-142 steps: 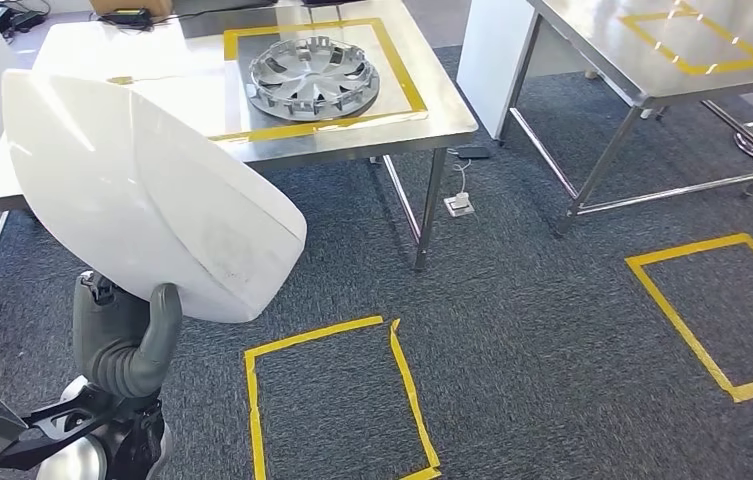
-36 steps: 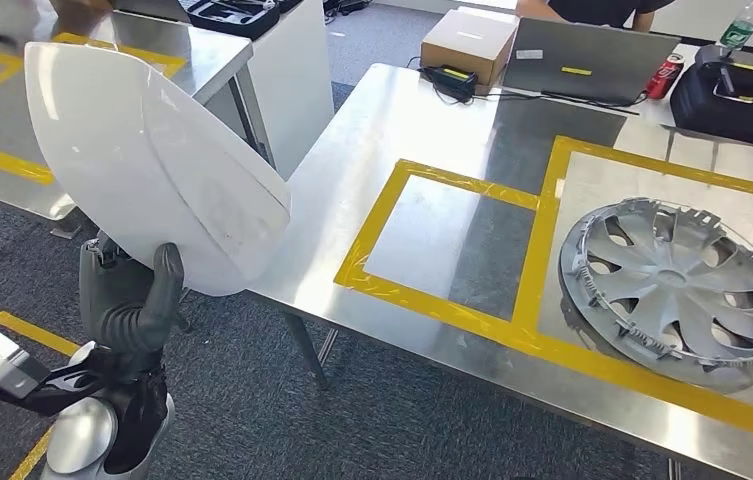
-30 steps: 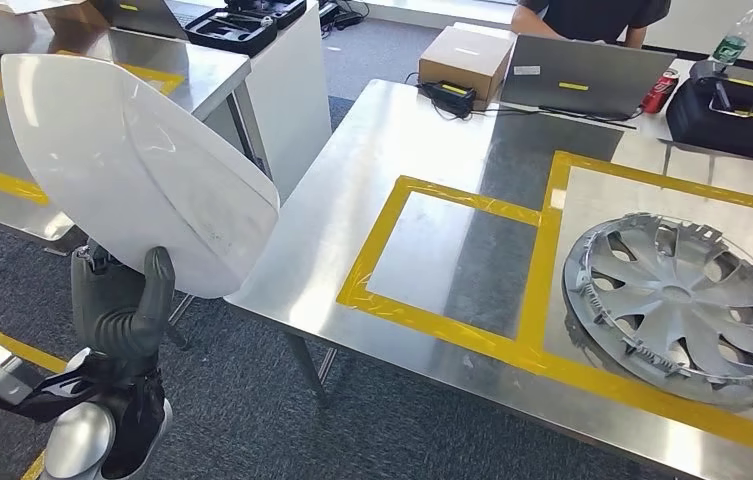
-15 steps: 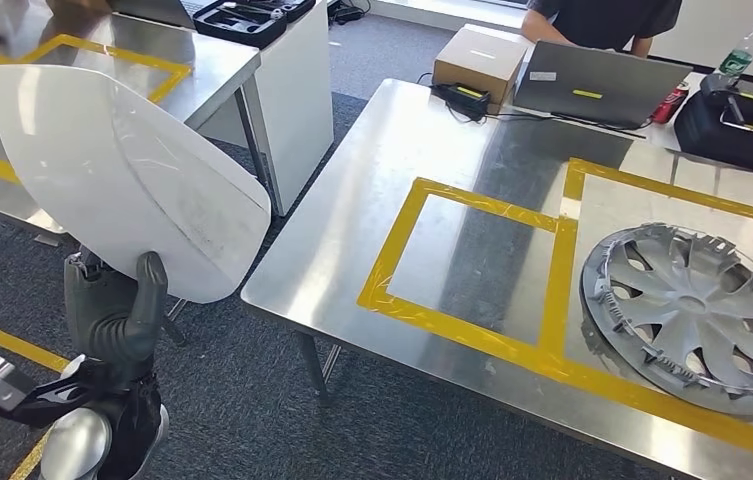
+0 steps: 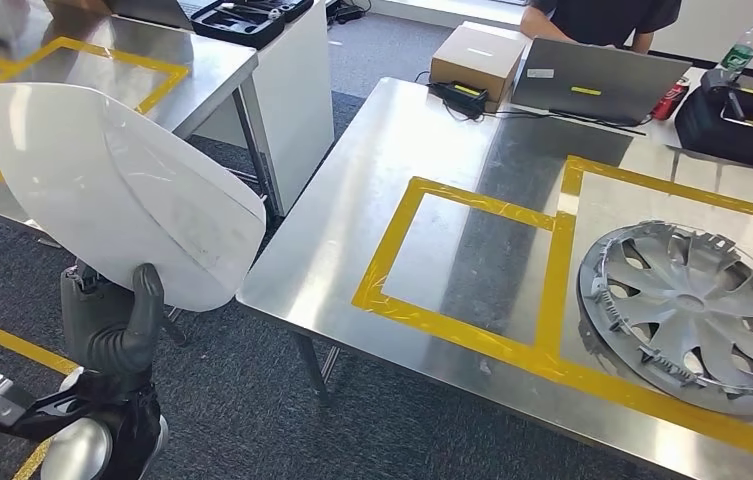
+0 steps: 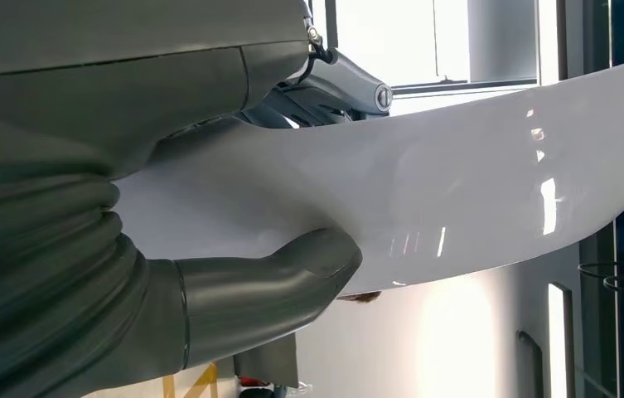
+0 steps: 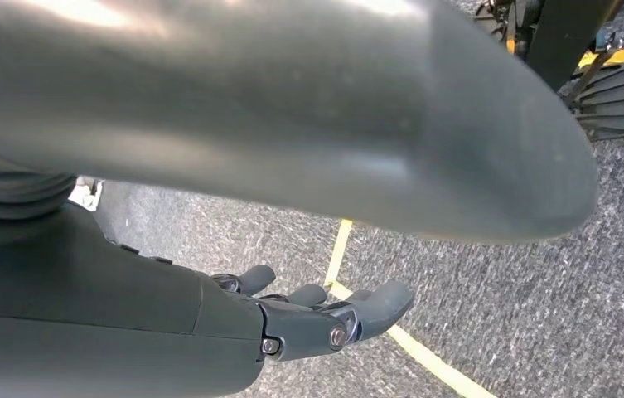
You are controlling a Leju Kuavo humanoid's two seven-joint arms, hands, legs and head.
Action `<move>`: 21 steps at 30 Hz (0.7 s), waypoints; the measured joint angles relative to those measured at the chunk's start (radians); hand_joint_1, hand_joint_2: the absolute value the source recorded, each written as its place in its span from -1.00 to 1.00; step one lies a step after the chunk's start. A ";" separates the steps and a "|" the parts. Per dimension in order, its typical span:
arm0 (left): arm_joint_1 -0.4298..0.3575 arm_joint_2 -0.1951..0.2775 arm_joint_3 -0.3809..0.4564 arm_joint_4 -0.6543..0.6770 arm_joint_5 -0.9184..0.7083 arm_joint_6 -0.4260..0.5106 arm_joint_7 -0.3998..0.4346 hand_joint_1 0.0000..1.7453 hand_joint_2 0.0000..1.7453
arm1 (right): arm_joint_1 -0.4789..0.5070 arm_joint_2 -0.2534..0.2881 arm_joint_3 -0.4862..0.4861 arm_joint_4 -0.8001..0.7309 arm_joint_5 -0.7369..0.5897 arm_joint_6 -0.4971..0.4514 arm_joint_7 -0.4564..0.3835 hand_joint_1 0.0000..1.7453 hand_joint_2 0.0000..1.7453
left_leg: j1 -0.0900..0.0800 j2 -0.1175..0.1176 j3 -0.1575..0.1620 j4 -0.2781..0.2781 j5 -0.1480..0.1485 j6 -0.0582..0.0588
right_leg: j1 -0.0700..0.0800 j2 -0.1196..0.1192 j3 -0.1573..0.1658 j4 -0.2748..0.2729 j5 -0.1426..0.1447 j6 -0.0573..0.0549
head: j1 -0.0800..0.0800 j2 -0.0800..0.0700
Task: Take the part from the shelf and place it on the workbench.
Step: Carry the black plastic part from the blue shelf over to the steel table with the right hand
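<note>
The part is a large white curved shell (image 5: pixel 122 190), held up at the left of the head view, just off the corner of the steel workbench (image 5: pixel 392 150). My left hand (image 5: pixel 112 325) grips its lower edge, thumb pressed on the front face. In the left wrist view the thumb (image 6: pixel 267 286) presses on the glossy white shell (image 6: pixel 457 191). A yellow taped rectangle (image 5: pixel 462 260) marks a bare area on the workbench. My right hand (image 7: pixel 325 319) hangs over grey carpet, fingers slightly curled and holding nothing.
A silver wheel cover (image 5: pixel 697 315) lies in the taped area at the bench's right. A cardboard box (image 5: pixel 477 55), a laptop (image 5: pixel 597 85), a black case (image 5: pixel 742 115) and a person (image 5: pixel 602 15) are at the far edge. Another steel table (image 5: pixel 82 70) stands to the left.
The camera has swung from a floor and table view to this workbench. In the last second the view shifted slightly and the shell sits a little lower and further left; my grip is unchanged.
</note>
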 joint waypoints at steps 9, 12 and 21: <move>0.009 0.001 0.000 -0.008 0.000 0.007 -0.004 1.00 1.00 | 0.001 -0.006 0.000 0.003 -0.003 -0.001 0.001 -1.00 -1.00 | 0.009 0.032 0.009 -0.021 0.011 0.020 | -0.008 -0.004 -0.131 0.264 -0.125 0.018 | 0.008 0.000; 0.011 0.000 0.000 -0.008 0.000 0.007 -0.002 1.00 1.00 | 0.003 -0.007 0.000 0.004 -0.003 -0.002 0.003 -1.00 -1.00 | 0.014 0.051 0.013 -0.017 0.004 0.010 | -0.017 -0.017 -0.116 0.220 -0.070 0.024 | 0.008 0.000; 0.014 0.000 -0.003 -0.017 -0.001 0.008 -0.002 1.00 1.00 | 0.000 -0.007 -0.002 0.007 -0.006 -0.003 0.006 -1.00 -1.00 | 0.019 0.049 0.011 0.038 -0.051 -0.053 | -0.015 -0.019 -0.022 0.017 0.002 -0.029 | 0.006 0.000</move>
